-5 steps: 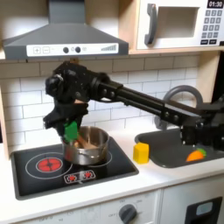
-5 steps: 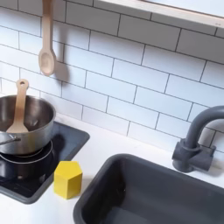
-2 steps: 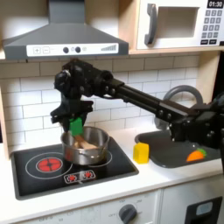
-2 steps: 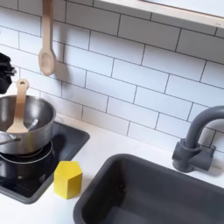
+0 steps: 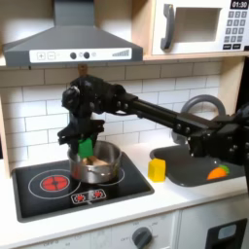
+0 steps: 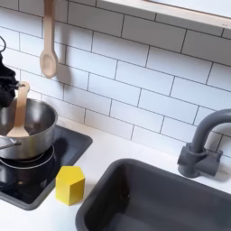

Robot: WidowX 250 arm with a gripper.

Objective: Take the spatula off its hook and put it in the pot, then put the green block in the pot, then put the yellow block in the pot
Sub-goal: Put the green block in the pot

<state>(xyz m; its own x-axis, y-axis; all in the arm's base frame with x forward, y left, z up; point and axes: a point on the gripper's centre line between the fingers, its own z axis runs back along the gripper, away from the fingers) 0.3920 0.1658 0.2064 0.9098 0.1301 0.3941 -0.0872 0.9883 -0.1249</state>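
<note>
Spoon [image 6: 48, 41] hangs above pot [image 6: 27, 129], away from faucet [image 6: 204, 144]

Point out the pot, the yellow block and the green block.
pot [image 6: 36, 135], second exterior view, on its steel side wall.
yellow block [image 6: 70, 185], second exterior view, on its front face.
green block [image 5: 86, 145], first exterior view, on its visible face above the pot.

in the first exterior view the gripper [image 5: 86, 144] covers most of the green block [image 5: 87, 146], so the grip cannot be made out. the spatula [image 5: 94, 153] is largely hidden inside the pot [image 5: 95, 163]. in the second exterior view the left edge cuts off the pot [image 6: 27, 126] and the gripper [image 6: 5, 83]. the orange piece [image 5: 217, 172] looks like a toy carrot.
</note>
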